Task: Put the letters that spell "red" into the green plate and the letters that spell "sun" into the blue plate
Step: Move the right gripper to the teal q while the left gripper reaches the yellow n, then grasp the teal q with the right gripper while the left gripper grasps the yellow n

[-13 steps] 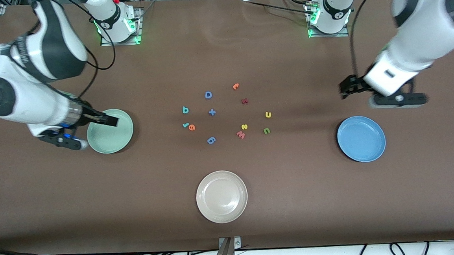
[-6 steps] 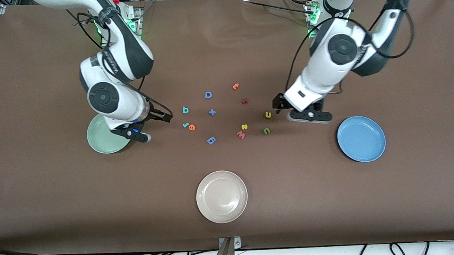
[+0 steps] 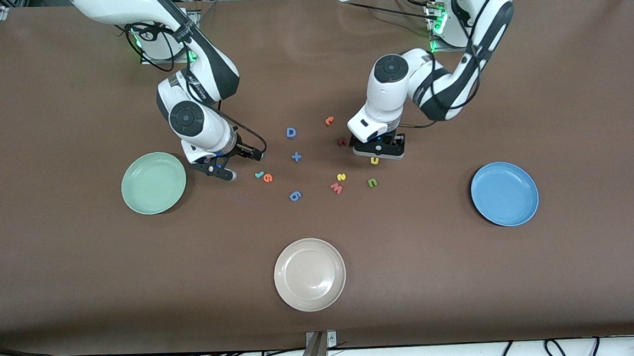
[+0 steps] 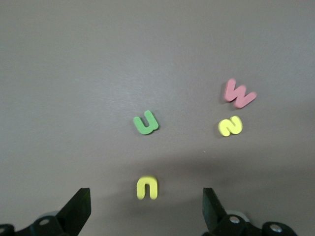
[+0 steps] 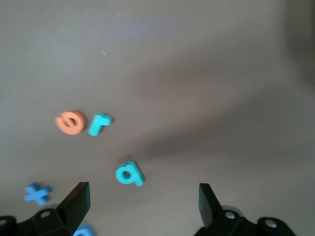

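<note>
Front view: the brown table point(image 3: 466, 279) carries three plates and a loose cluster of foam letters at its middle. The green plate point(image 3: 154, 183) lies toward the right arm's end of the table, the blue plate point(image 3: 504, 193) toward the left arm's end, and a cream-white plate point(image 3: 309, 275) sits near the table edge closest to the front camera, between the other two. All three plates hold nothing.

The right claw point(image 3: 255, 155) hangs low over the table between the green plate and the letters, its fingers spread wide and gripping nothing. In the right wrist view the teal "d" point(image 5: 129, 173) lies between the open fingertips point(image 5: 76, 199), with the teal "r" point(image 5: 99, 123) and orange "e" point(image 5: 71, 122) touching side by side a little way off and a blue plus sign point(image 5: 37, 193) near one finger.

The left claw point(image 3: 377, 151) hangs over the letters on the blue plate's side of the cluster, also wide open and empty. In the left wrist view the yellow "u" point(image 4: 147, 188) lies between its fingertips point(image 4: 78, 209), with the green "n" point(image 4: 146, 123) near it and the yellow "s" point(image 4: 230, 126) just beside a pink W point(image 4: 239, 93).

The cluster also holds a blue D point(image 3: 290, 132), an orange hooked letter point(image 3: 329, 120), a dark red letter point(image 3: 341, 141) beside the left claw, and a blue 6-shaped piece point(image 3: 295, 196).
</note>
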